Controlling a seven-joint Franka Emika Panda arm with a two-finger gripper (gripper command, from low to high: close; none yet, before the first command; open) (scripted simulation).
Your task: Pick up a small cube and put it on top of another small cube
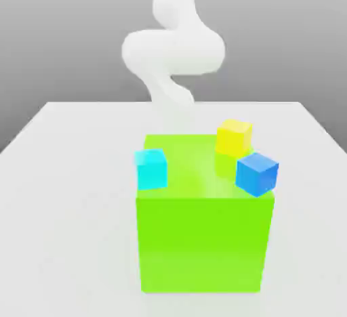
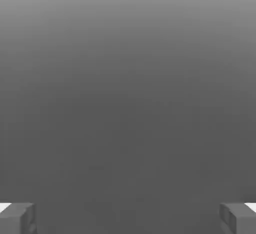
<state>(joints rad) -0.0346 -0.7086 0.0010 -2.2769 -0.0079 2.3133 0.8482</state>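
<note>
A: How does the gripper (image 2: 128, 219) stand?

B: Released. In the hand view its two grey fingertips (image 2: 18, 217) sit far apart with nothing between them, over plain grey ground.

A: And the edges?

B: In the exterior view the pale grey flat tabletop (image 1: 61, 194) ends in a straight far edge at 12 o'clock, behind the white robot arm (image 1: 173, 48). Its side edges slant outward toward 8 and 4 o'clock. Bare surface runs wide at 9 and at 3 o'clock of the big glossy lime-green cube (image 1: 203, 241).

A: What crowds that cube?

B: Three small plain cubes at its top face. The cyan cube (image 1: 151, 168) overlaps the rim at 9 o'clock, the yellow cube (image 1: 234, 137) sits at the corner at 1 o'clock, and the blue cube (image 1: 257, 173) at the corner at 3 o'clock. Whether they rest on the top or stand beside it cannot be told.

A: The arm?

B: It rises at 12 o'clock, beyond the green cube and apart from it.

A: And the small magenta cube?

B: Its place cannot be told.
</note>
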